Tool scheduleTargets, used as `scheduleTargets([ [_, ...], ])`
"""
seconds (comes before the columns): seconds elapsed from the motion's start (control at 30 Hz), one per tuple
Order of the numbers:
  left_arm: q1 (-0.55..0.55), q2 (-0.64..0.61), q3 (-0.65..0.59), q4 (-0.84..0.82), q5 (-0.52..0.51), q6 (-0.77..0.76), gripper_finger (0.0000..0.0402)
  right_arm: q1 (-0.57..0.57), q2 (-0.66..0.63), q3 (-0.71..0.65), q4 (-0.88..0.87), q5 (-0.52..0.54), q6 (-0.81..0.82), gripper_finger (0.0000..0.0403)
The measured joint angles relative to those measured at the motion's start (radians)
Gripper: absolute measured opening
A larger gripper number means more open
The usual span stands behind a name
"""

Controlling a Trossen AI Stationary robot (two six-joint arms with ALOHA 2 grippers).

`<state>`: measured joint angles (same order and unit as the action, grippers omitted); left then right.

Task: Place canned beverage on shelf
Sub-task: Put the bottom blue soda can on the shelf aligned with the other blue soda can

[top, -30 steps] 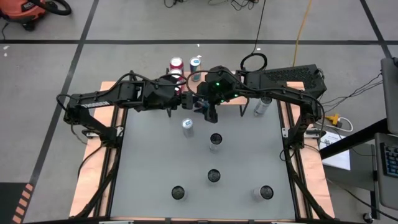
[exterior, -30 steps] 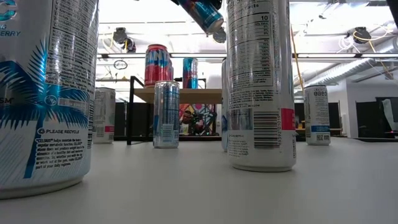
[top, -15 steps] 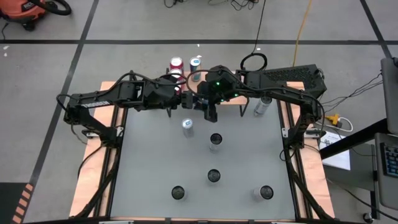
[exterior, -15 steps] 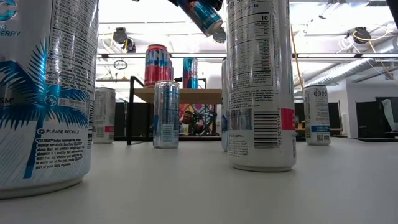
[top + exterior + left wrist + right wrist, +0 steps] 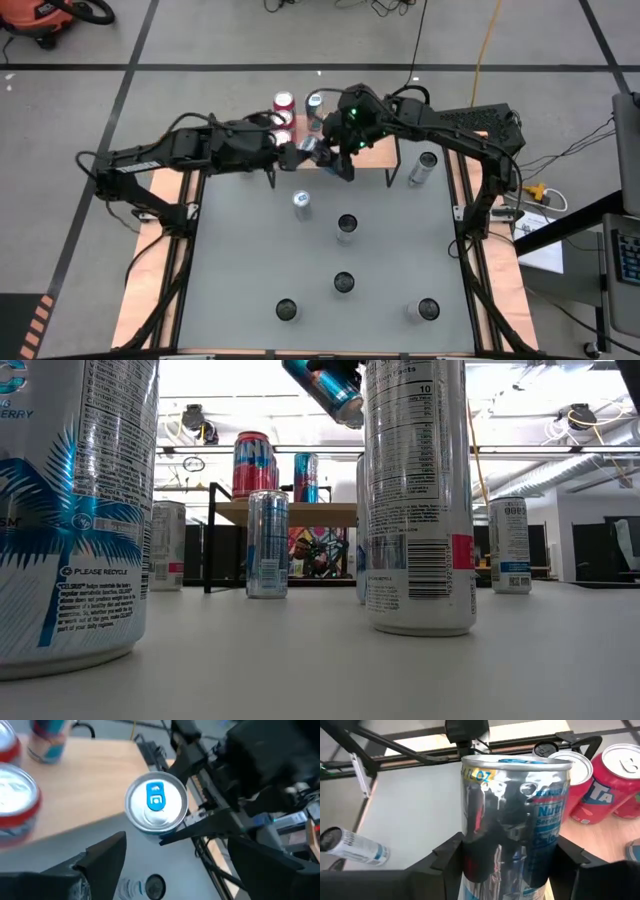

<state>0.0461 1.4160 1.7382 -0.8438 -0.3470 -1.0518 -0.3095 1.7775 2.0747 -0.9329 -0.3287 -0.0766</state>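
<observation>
**Right arm carries a can toward the shelf while the left lets go**

Lowest in the high view, spare cans (image 5: 343,283) stand scattered on the grey table (image 5: 240,270), waiting their turn. Above them, at upper centre, the right gripper (image 5: 512,865) is clamped around the silver-blue can (image 5: 515,815), holding it tilted in the air, likely so it can swing over the shelf edge; the low view shows that can at top centre, clear of the table. The left gripper (image 5: 175,857) faces the can's lid with its fingers spread apart, touching nothing. Farthest up, the wooden shelf (image 5: 372,153) already bears red cans (image 5: 284,104) and a blue one (image 5: 314,102).
</observation>
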Motion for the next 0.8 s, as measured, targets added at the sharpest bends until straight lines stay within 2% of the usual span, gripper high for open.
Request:
scheduleTargets([
  [0.13, 0.0, -0.061, 0.0, -0.003, -0.051, 0.065, 0.0351, -0.061, -0.001, -0.013, 0.013, -0.139, -0.015, 0.0186],
  [0.23, 0.0, -0.102, 0.001, -0.02, -0.086, 0.101, 0.0351, -0.113, -0.007, -0.068, 0.036, -0.287, -0.017, 0.0185],
  [0.33, 0.0, -0.131, 0.0, -0.046, -0.103, 0.117, 0.0351, -0.154, -0.037, -0.172, 0.076, -0.415, -0.01, 0.0188],
  [0.47, 0.0, -0.157, 0.001, -0.087, -0.128, 0.119, 0.0351, -0.191, -0.122, -0.37, 0.301, -0.502, 0.047, 0.019],
  [0.6, 0.009, -0.159, 0.0, -0.118, -0.17, 0.135, 0.0351, -0.227, -0.187, -0.577, 0.708, -0.491, 0.196, 0.019],
  [0.7, 0.033, -0.157, 0.0, -0.117, -0.175, 0.15, 0.0352, -0.241, -0.203, -0.688, 1.005, -0.393, 0.279, 0.019],
  [0.8, 0.065, -0.152, 0.0, -0.117, -0.176, 0.182, 0.0352, -0.242, -0.198, -0.757, 1.188, -0.322, 0.288, 0.0191],
])
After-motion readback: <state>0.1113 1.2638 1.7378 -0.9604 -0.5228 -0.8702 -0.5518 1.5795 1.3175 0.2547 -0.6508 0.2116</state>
